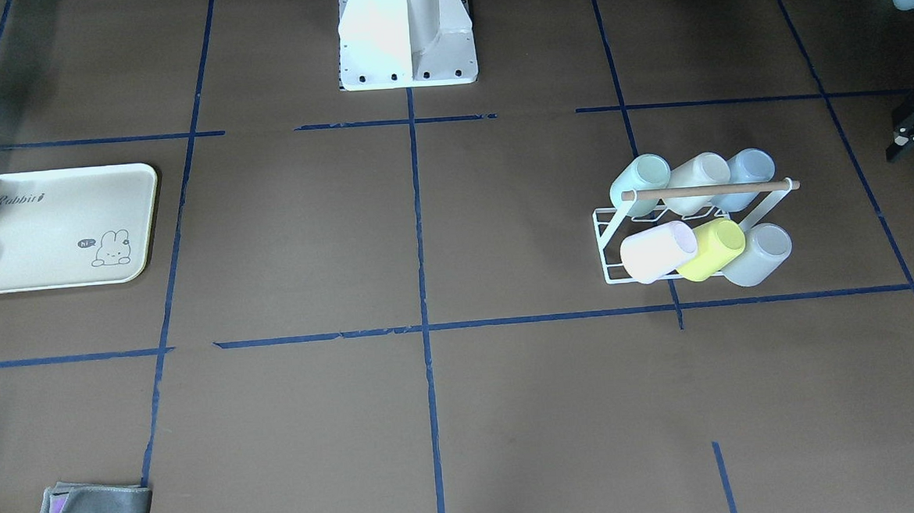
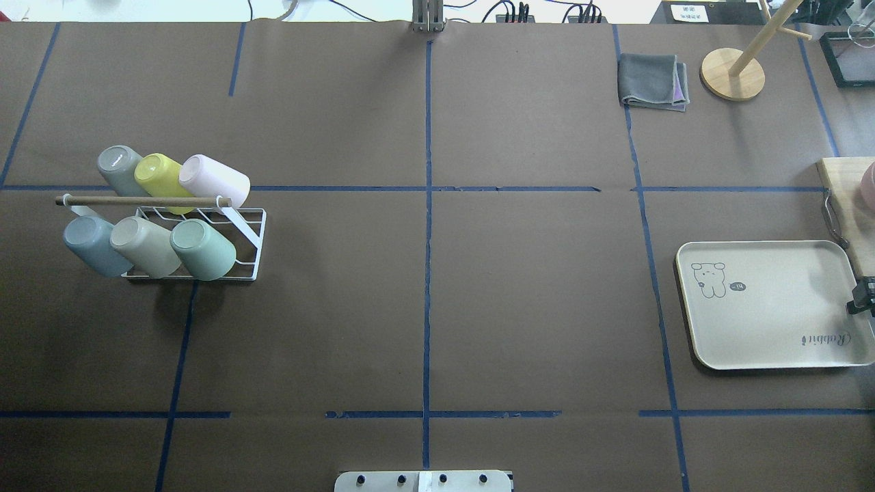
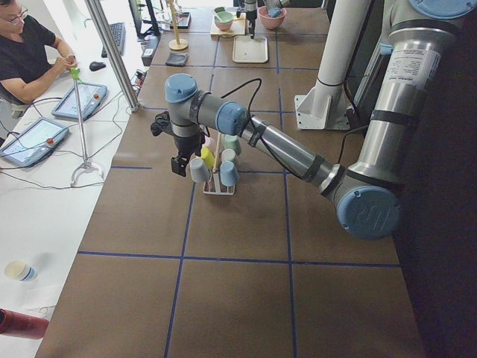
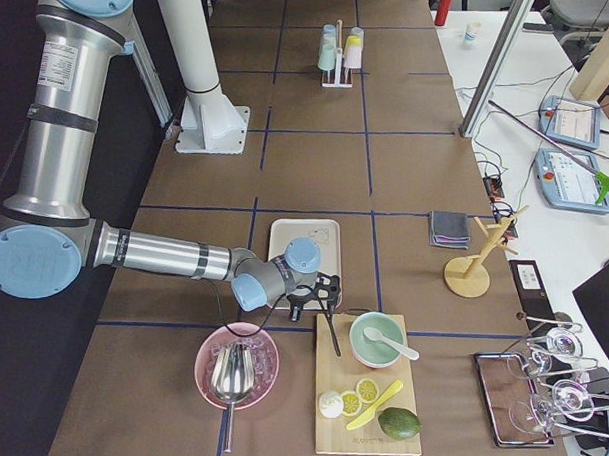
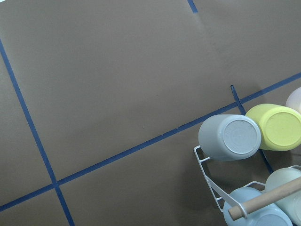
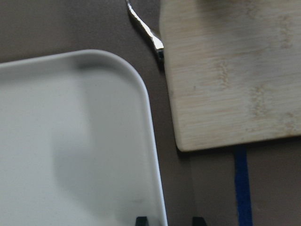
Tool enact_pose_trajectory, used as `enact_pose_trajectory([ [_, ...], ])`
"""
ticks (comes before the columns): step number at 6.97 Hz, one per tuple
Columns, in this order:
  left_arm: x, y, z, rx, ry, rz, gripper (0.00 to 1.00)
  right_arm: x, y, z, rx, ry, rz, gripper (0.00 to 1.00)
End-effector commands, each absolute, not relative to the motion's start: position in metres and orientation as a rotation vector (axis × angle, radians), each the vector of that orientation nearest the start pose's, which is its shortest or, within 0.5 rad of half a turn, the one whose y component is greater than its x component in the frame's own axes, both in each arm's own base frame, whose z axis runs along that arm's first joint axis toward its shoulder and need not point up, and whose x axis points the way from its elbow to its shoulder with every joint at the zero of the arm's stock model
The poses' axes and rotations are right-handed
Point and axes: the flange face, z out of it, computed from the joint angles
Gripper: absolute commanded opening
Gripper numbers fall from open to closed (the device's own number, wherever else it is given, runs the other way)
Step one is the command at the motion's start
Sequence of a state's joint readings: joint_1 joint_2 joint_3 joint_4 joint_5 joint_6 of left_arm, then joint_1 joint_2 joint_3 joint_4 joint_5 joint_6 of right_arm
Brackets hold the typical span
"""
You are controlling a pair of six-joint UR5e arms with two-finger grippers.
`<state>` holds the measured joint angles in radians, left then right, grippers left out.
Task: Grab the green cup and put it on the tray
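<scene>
The green cup (image 2: 203, 249) rests tilted, bottom up, on a white wire rack (image 2: 247, 229), at the right end of the row nearer the robot; in the front-facing view the green cup (image 1: 641, 184) is the rack's back left one. The cream tray (image 2: 772, 307) with its rabbit drawing lies bare at the far right. My left gripper (image 1: 911, 135) hangs beyond the rack's outer end, apart from the cups; it is wide open. My right gripper (image 6: 169, 220) is closing, partly open, over the tray's rim (image 6: 150, 141), nothing between its fingertips.
The rack also holds yellow (image 2: 160, 174), pink (image 2: 215, 181), grey, beige and blue cups under a wooden rod (image 2: 140, 201). A wooden board (image 2: 847, 198) and a metal handle (image 6: 146, 30) lie beside the tray. A folded grey cloth (image 2: 653, 82), a wooden stand (image 2: 733, 72). A person sits beyond the table (image 3: 30, 52).
</scene>
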<state>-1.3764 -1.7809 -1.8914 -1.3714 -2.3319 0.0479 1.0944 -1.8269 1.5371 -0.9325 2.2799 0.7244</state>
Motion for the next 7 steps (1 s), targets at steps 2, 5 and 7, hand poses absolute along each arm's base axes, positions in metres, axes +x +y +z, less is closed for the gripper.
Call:
enact_pose_trajectory([
  [2,0.042,-0.547,0.415,0.261,0.778,0.358,1.00,-0.117,-0.375,0.723,-0.128,-0.768,0.113,0.09],
  [5,0.042,-0.548,0.414,0.265,0.778,0.360,1.00,-0.119,-0.378,0.715,-0.121,-0.786,0.117,0.00],
  [7,0.041,-0.548,0.414,0.265,0.778,0.359,1.00,-0.119,-0.379,0.665,-0.055,-0.852,0.080,0.00],
])
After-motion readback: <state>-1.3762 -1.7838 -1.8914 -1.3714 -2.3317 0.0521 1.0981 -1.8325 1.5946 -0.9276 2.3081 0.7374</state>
